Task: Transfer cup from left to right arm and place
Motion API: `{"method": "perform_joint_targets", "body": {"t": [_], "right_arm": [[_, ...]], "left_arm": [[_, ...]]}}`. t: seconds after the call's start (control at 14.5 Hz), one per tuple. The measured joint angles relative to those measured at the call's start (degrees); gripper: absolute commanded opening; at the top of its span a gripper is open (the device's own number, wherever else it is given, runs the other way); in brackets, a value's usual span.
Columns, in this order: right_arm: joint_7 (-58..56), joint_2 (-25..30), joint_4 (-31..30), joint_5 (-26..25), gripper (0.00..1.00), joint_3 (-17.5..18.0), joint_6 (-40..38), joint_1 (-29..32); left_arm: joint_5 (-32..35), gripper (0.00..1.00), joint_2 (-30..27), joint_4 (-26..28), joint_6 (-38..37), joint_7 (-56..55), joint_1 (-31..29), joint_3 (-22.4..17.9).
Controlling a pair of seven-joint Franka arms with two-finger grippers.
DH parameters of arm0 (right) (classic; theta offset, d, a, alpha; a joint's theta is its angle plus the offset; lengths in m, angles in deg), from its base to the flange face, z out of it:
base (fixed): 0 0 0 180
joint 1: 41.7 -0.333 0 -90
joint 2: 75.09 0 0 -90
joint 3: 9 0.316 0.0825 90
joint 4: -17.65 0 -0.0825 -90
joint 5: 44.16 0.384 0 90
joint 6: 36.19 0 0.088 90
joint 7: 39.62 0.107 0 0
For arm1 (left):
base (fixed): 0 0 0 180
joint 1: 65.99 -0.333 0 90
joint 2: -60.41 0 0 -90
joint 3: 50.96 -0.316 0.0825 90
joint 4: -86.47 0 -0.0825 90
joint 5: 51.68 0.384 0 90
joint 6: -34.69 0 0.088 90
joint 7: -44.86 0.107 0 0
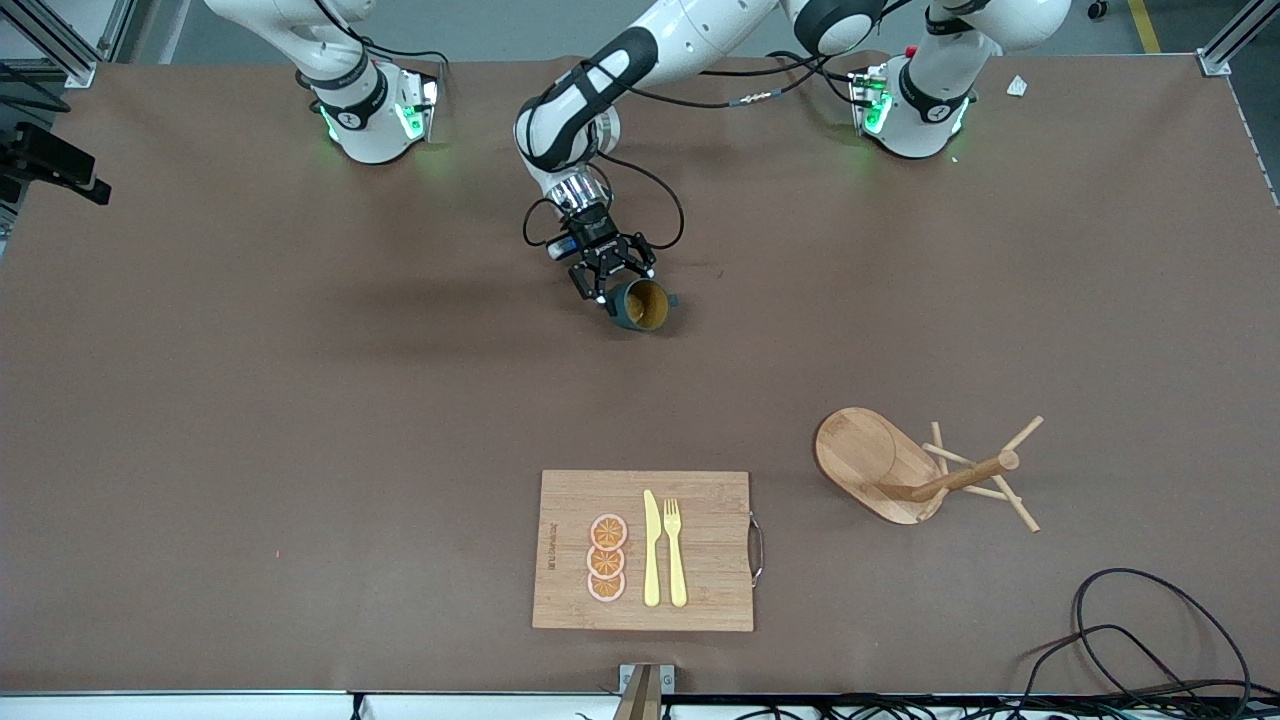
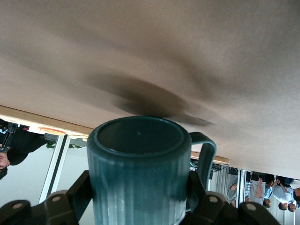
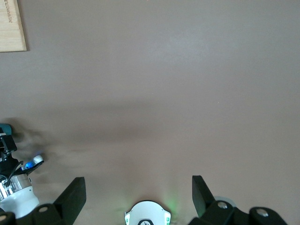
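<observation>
The cup (image 1: 640, 305) is a small dark teal mug with ribbed sides and a mustard inside. It hangs over the middle of the table, roughly upright with its mouth toward the front camera. My left gripper (image 1: 622, 288) is shut on its body. In the left wrist view the cup (image 2: 138, 168) fills the space between the two fingers (image 2: 79, 190), its handle off to one side. My right gripper (image 3: 137, 180) is open and holds nothing; it hangs over bare table above its own base and shows at the left edge of the front view.
A bamboo cutting board (image 1: 715, 560) with a yellow knife, a fork and orange slices lies near the front edge. A wooden mug tree (image 1: 900, 470) lies tipped toward the left arm's end. Black cables (image 1: 1150, 630) loop at that front corner.
</observation>
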State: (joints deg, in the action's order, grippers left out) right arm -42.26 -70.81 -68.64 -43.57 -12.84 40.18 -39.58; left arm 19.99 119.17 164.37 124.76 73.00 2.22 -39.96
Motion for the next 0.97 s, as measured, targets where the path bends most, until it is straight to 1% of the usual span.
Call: {"method": "perform_joint_targets", "body": {"t": [0.14, 0.21, 0.28, 0.69, 0.97], "right_arm": [[0.01, -0.03, 0.14, 0.03, 1.00, -0.01, 0.02, 0.99], [0.01, -0.14, 0.13, 0.05, 1.00, -0.01, 0.02, 1.48], [0.01, -0.32, 0.10, 0.07, 1.00, -0.01, 0.02, 1.75], [0.00, -1.14, 0.07, 0.12, 1.00, 0.25, 0.32, 1.83], [-0.01, -3.12, -0.01, 0.12, 1.00, 0.25, 3.23, 1.84]], "left_arm": [[0.00, 0.64, 0.02, -0.03, 0.00, -0.03, 0.01, 0.00], [0.00, 0.70, 0.02, -0.05, 0.01, -0.05, 0.03, 0.01], [0.00, 0.99, 0.03, -0.06, 0.02, -0.07, 0.07, 0.01], [0.00, 1.00, 0.75, -0.22, 0.78, -1.17, 0.74, 0.11], [0.00, 1.00, 1.46, -0.81, 0.79, -1.53, 0.80, 0.15]]}}
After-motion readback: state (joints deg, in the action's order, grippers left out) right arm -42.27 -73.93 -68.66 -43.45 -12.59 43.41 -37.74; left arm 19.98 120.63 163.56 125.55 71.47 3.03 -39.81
